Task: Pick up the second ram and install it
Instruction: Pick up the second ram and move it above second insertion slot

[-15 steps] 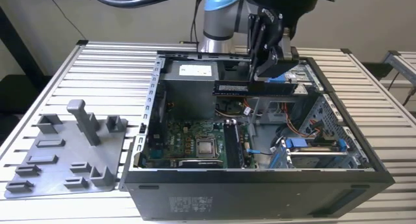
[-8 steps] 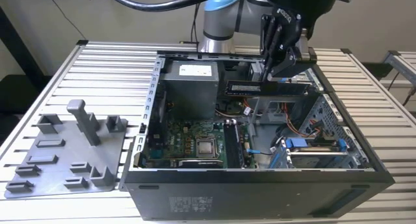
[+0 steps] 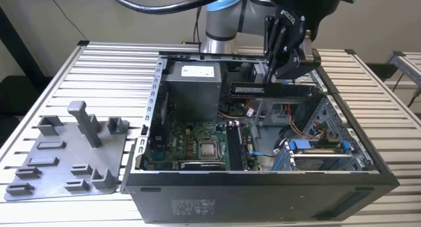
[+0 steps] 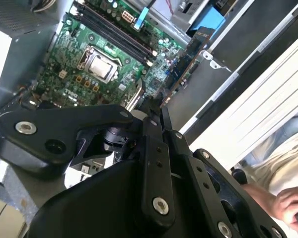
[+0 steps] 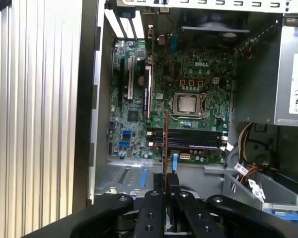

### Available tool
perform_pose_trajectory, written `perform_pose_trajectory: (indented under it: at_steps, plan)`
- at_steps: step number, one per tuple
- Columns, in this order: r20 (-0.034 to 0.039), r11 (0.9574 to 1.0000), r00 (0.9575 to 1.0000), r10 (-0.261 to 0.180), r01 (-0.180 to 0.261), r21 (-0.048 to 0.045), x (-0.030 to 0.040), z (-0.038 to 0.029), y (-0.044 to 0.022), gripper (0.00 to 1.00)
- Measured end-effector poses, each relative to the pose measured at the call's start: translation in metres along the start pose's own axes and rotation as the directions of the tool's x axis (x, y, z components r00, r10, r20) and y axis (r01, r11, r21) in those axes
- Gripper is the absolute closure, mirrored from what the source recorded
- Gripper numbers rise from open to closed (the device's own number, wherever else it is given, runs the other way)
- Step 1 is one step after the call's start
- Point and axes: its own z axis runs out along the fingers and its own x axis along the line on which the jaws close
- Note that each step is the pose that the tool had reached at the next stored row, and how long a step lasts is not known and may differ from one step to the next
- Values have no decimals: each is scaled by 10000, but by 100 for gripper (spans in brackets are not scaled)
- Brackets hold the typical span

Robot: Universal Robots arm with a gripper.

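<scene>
In the exterior view my gripper hangs over the open computer case, shut on the second ram. The stick is long and dark with a pale label, held level and on edge above the case's middle. In both wrist views the ram sticks out edge-on from between the fingers. Below it lies the green motherboard with its silver square chip. The dark memory slots lie next to that chip, well under the stick.
A grey tray of upright holders sits at the exterior view's left on the slatted table. Inside the case are the grey power supply, loose cables and a blue drive bay. A person's hand shows beside the table.
</scene>
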Motion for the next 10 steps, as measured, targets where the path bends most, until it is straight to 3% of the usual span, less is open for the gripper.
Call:
perform_pose_trajectory:
  at_steps: [1, 2, 5, 6, 7, 10]
  plan:
    - [59, 10000, 10000, 10, -10, 19, 0, 2, 3, 86]
    - [177, 10000, 9998, 20, -21, 39, -1, 5, 9, 86]
    - [620, 10000, 9981, 56, -61, 79, -1, 9, 24, 86]
    - [726, 9999, 9973, 84, -90, 82, -1, 12, 24, 86]
    - [765, 9999, 9970, 107, -114, 89, -2, 16, 24, 86]
    - [767, 9997, 9970, 128, -145, 218, -3, 26, 31, 86]
